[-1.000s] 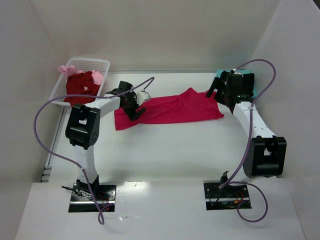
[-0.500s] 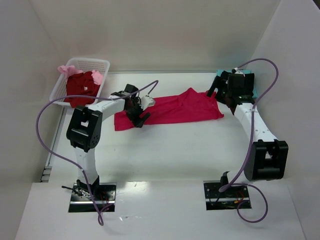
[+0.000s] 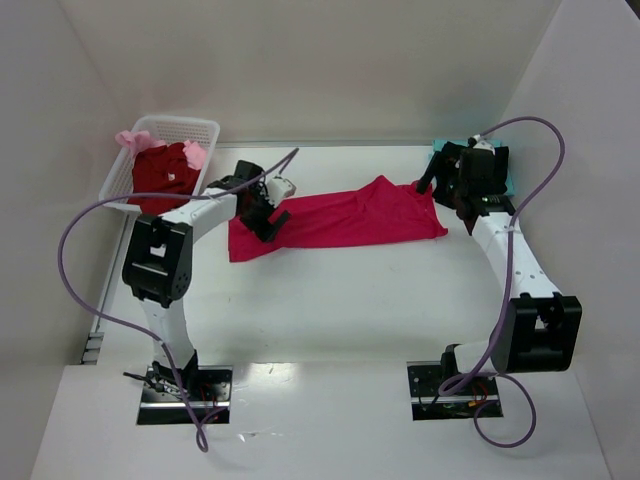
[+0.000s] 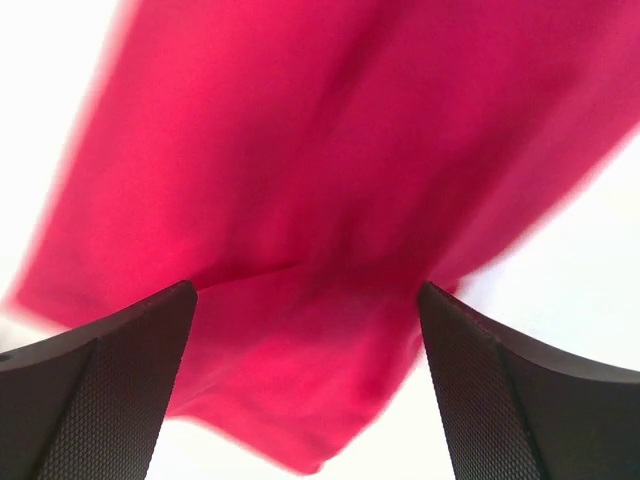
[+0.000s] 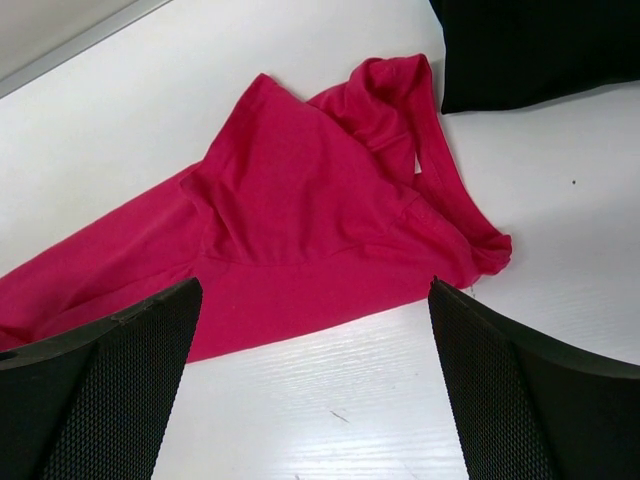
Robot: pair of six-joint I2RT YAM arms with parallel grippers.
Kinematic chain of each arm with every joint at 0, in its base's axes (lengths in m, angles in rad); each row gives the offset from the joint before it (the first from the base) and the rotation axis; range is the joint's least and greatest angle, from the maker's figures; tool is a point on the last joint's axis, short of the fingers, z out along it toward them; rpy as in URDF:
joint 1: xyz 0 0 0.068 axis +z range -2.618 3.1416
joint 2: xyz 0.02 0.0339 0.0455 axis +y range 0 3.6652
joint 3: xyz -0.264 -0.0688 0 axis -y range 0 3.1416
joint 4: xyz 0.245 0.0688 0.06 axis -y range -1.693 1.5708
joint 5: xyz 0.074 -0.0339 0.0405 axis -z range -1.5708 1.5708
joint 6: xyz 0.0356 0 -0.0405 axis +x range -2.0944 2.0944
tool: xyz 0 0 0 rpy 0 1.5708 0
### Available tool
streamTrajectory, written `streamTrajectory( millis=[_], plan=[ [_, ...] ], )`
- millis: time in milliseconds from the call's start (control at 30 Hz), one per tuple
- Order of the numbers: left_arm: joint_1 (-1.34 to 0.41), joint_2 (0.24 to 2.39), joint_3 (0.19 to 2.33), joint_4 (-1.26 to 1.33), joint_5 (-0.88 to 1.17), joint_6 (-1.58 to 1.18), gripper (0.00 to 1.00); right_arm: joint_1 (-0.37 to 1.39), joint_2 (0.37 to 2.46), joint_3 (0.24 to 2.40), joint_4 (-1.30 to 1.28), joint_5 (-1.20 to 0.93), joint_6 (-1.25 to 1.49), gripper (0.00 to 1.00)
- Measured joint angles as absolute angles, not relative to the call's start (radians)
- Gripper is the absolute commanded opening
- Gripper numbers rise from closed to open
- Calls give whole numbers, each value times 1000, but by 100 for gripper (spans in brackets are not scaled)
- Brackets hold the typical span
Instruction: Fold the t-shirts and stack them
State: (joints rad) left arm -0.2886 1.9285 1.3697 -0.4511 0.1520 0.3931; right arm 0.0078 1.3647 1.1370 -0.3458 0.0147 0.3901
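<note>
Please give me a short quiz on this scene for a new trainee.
1. True or false: the left end effector is shut on the crimson t-shirt.
2. Where does the dark red t-shirt lie? A: in the white basket. B: in a drawer. C: on a chair.
3. Fill in: in the right wrist view, a ___ cloth lies beside the crimson t-shirt.
Key: 1 false; 2 A; 3 black.

We see a white plastic lattice basket at the far left corner of the white table. A plain white back wall rises behind it, with white side walls to left and right. Close up, the tabletop shows faint grain and a small dark speck.
</note>
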Motion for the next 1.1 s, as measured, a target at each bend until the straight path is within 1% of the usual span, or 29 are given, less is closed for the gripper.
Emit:
streamTrajectory(
  millis=[200,400,600,767,1100],
  plan=[
    [-218,1912,1413,-433,129,395,99,8,1365,1135,-355,15,391,100],
    [-199,1996,1533,-472,209,441,99,8,1365,1135,-357,15,391,100],
    [-192,2016,1515,-522,307,481,98,8,1365,1135,-359,21,391,100],
    [-190,2015,1473,-532,343,499,98,8,1366,1135,-359,22,391,100],
    [-244,2018,1468,-538,260,496,99,8,1386,1135,-359,23,390,100]
  ],
)
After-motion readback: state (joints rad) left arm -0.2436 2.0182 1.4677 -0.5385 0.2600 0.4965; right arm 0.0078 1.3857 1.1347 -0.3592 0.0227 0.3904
